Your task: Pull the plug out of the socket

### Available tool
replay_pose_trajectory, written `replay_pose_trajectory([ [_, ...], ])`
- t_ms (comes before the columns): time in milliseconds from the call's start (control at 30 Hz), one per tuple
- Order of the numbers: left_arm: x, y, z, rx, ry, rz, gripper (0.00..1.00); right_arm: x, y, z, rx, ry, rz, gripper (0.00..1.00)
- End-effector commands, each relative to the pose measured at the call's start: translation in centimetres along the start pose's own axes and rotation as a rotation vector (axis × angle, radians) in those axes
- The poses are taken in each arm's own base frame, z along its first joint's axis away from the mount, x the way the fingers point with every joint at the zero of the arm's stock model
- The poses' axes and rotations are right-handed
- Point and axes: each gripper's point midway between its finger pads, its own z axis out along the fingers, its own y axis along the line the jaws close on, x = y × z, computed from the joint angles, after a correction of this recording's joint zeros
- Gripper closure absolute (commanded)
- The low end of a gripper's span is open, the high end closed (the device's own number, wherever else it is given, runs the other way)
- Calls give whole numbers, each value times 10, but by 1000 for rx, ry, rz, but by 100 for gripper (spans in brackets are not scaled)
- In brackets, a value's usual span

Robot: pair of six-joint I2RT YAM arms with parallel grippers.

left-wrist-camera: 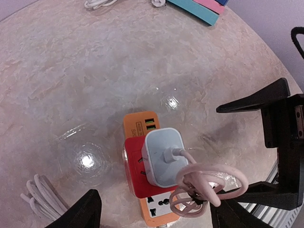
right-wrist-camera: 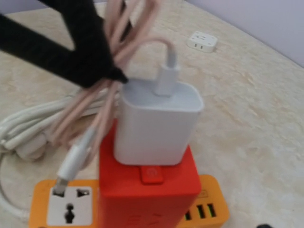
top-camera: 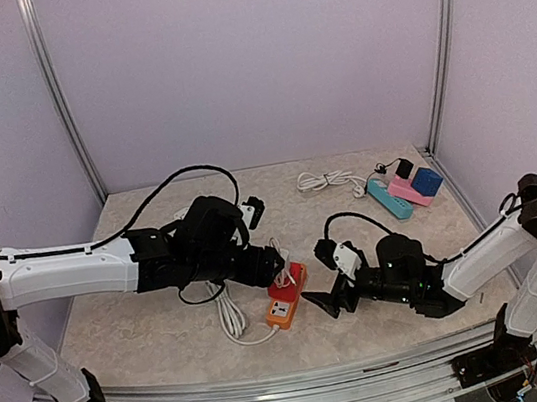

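A white charger plug [left-wrist-camera: 164, 156] sits in a red adapter socket [left-wrist-camera: 134, 176] on an orange power strip [left-wrist-camera: 142, 124]. A coiled pink cable [left-wrist-camera: 209, 186] hangs from the plug. My left gripper [left-wrist-camera: 156, 211] is open just above the plug, with one finger on each side. In the right wrist view one of its black fingers [right-wrist-camera: 71, 47] touches the top left corner of the plug [right-wrist-camera: 156, 123]. My right gripper [top-camera: 326, 302] is open and empty, just right of the strip [top-camera: 283, 310] and pointing at it. It also shows in the left wrist view [left-wrist-camera: 247, 149].
The strip's white cord [top-camera: 230, 318] lies coiled to the left. Teal [top-camera: 389, 198], pink [top-camera: 409, 190] and blue [top-camera: 426, 180] blocks and a white cable bundle [top-camera: 321, 181] lie at the back right. A small white adapter [right-wrist-camera: 202, 41] lies behind. A black cable [top-camera: 352, 217] runs near my right arm.
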Motion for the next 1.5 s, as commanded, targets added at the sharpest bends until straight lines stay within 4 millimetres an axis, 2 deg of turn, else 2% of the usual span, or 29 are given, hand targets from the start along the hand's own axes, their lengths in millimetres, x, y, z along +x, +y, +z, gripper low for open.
replay_pose_trajectory([
  [0,-7,0,8,-30,-6,12,25,-3,-3,8,-20,-53,0,6],
  [167,-12,-3,10,-31,-15,16,25,2,-3,19,-47,-49,-3,6],
  [267,-16,-7,10,-24,-18,18,18,1,-1,23,-59,-56,-4,6],
  [333,-19,-10,6,-19,-29,17,15,1,-2,26,-63,-58,-5,7],
  [567,-23,-7,-12,-22,-49,2,15,3,-5,29,-75,-66,14,7],
  [667,-21,-4,-9,-36,-32,12,18,5,-2,33,-93,-62,9,7],
  [833,-5,-4,16,-60,42,35,24,5,1,40,-116,-65,6,8],
  [967,2,1,25,-80,65,28,31,5,1,44,-119,-65,4,9],
  [1133,8,6,30,-84,84,22,41,10,-1,48,-125,-57,12,10],
  [1467,8,-1,37,-41,77,26,49,20,-6,56,-142,-48,34,12],
])
